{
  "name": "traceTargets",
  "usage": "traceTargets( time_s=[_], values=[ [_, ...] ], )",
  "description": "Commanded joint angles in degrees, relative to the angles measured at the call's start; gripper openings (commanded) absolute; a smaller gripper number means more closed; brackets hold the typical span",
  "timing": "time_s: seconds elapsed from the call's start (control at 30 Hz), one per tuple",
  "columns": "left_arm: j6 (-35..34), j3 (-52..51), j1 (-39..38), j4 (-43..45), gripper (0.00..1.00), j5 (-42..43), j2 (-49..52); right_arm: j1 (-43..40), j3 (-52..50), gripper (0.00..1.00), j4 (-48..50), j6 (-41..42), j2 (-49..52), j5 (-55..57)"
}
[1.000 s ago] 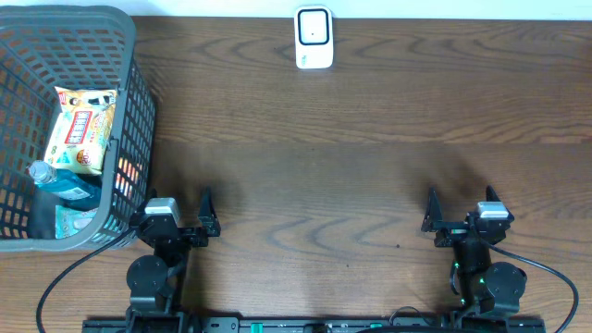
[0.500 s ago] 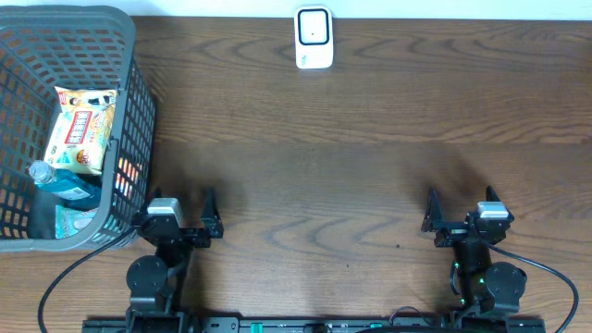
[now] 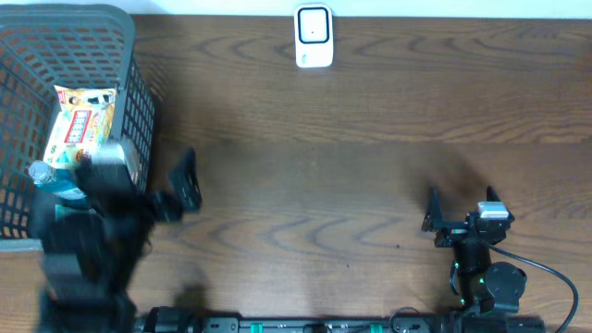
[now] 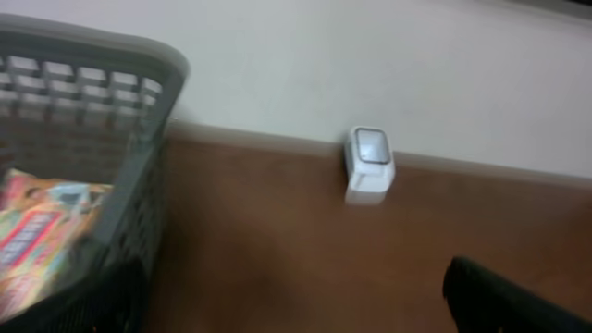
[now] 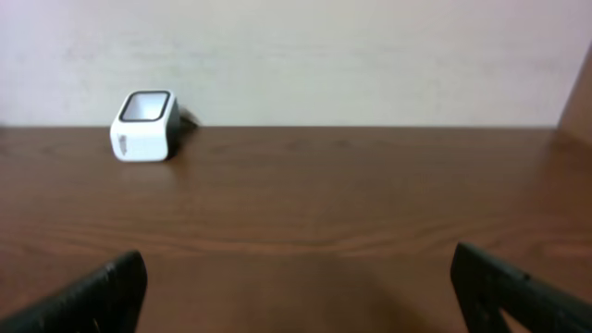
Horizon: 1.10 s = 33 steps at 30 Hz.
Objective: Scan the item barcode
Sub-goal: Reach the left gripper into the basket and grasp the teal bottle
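Basket (image 3: 141,102) beside left gripper (image 4: 296,310) — jaws spread, right gripper (image 3: 460,205) spread, scanner (image 3: 314,37) well apart

A dark brown wooden table (image 3: 351,139) fills nearly the whole overhead frame, its grain running in long wavy bands from left to right. Faint soft-edged shadows darken the wood across the middle. Along the top edge of that frame a thin pale strip marks the wall (image 5: 370,55). In the right wrist view the wall takes the upper third, plain, off-white and evenly lit, with a brown panel (image 5: 583,97) at the far right edge. The left wrist view is blurred; the same pale wall spans its upper part
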Motion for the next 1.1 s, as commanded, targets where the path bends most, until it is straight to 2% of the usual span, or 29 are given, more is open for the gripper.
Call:
traceTargets(
  time_s=[0.0,0.1,0.17,0.23,0.33,0.37,0.4,0.57,0.77,1.07],
  values=[
    [-1.55,22.97,-0.13,-10.16,0.98,-3.61,15.37,0.28,-0.09,0.99,-0.28,-0.83,-0.33,0.28],
    [-1.55,39.80,-0.13,-23.04,0.98,1.01,26.10,0.28,-0.09,0.99,-0.28,-0.83,-0.33,0.28],
    [-1.55,42.80,-0.13,-25.42,0.98,1.07,29.27,0.28,-0.09,0.99,-0.28,-0.83,-0.33,0.28],
    [-1.51,42.95,-0.11,-23.87,0.98,-1.75,31.50,0.28,-0.09,0.99,-0.28,-0.83,-0.33,0.28],
    [-10.75,42.97,1.90,-23.78,0.98,-14.95,33.79,0.28,-0.09,0.99,-0.28,-0.83,-0.33,0.28],
    [-16.59,42.95,4.15,-24.83,0.98,-20.98,34.99,0.28,-0.09,0.99,-0.28,-0.83,-0.33,0.28],
    [-23.26,42.95,10.67,-27.45,0.98,-23.76,37.46,0.28,-0.09,0.99,-0.28,-0.83,-0.33,0.28],
    [-33.40,42.95,25.00,-35.10,0.98,-23.15,43.41,0.28,-0.09,0.99,-0.28,-0.83,-0.33,0.31],
    [-33.57,42.60,35.45,-38.77,0.98,-15.69,53.02,0.28,-0.09,0.99,-0.28,-0.83,-0.33,0.28],
    [-33.97,39.47,37.70,-39.82,0.98,-12.92,66.60,0.28,-0.09,0.99,-0.28,-0.83,-0.33,0.28]
  ],
)
